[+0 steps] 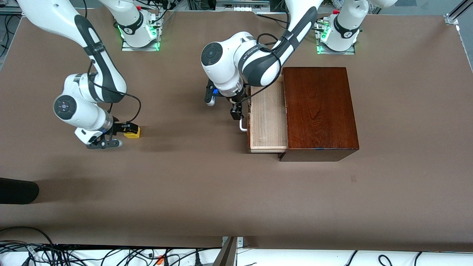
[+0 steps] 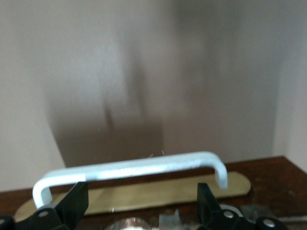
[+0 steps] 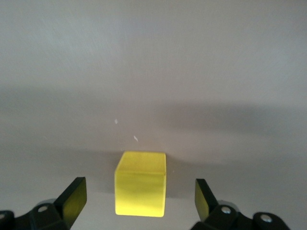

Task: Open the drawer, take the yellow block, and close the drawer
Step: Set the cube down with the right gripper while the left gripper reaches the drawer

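The drawer (image 1: 268, 118) of the dark reddish-brown wooden box (image 1: 317, 111) stands pulled out, and its pale interior shows nothing inside. My left gripper (image 1: 236, 112) is open at the drawer's front, by the white bar handle (image 1: 242, 125). In the left wrist view the handle (image 2: 134, 168) runs across just past the open left gripper (image 2: 141, 191). The yellow block (image 1: 132, 132) rests on the table toward the right arm's end. My right gripper (image 1: 127, 129) is open above it. In the right wrist view the block (image 3: 140, 189) appears between the fingers (image 3: 74, 196) with a gap on each side.
A dark rounded object (image 1: 16, 190) pokes in at the table's edge near the right arm's end, closer to the front camera. Cables (image 1: 74, 255) run along the front edge. Bare brown tabletop (image 1: 192, 177) lies between the block and the box.
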Motion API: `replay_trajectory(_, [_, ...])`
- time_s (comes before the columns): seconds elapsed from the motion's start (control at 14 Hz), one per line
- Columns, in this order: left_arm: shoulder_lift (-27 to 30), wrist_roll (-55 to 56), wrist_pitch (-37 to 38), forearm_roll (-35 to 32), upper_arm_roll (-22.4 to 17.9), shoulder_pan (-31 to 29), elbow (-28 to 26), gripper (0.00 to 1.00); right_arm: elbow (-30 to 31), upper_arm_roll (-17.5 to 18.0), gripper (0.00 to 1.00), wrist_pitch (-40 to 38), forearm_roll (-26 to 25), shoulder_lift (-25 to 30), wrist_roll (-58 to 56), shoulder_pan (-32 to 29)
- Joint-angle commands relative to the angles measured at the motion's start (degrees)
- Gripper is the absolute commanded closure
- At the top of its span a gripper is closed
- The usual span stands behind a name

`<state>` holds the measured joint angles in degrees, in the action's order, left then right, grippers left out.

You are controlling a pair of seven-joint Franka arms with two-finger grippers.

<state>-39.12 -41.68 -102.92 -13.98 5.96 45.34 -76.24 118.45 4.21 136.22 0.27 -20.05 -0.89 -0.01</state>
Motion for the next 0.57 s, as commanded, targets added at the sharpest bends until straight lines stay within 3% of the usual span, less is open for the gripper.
replay_trajectory(0.0, [1.5,0.3,3.1,-2.4,-0.2,-0.2,-0.4,0.00,-0.4,0.4,0.00,-3.8,-0.4,7.4,-0.3,-0.4])
replay_trajectory(0.14, [1.8,-0.2,3.5,-3.9,-0.3,-0.7,-0.9,0.00,-3.7,0.5,0.00,-11.9,-0.1,11.2,0.3,-0.4])
replay_trajectory(0.5, [3.8,-0.3,3.6,-4.8,-0.3,-3.6,-4.3,0.00,-20.6,0.5,0.00,-34.5,0.2,14.2,0.2,-0.4])
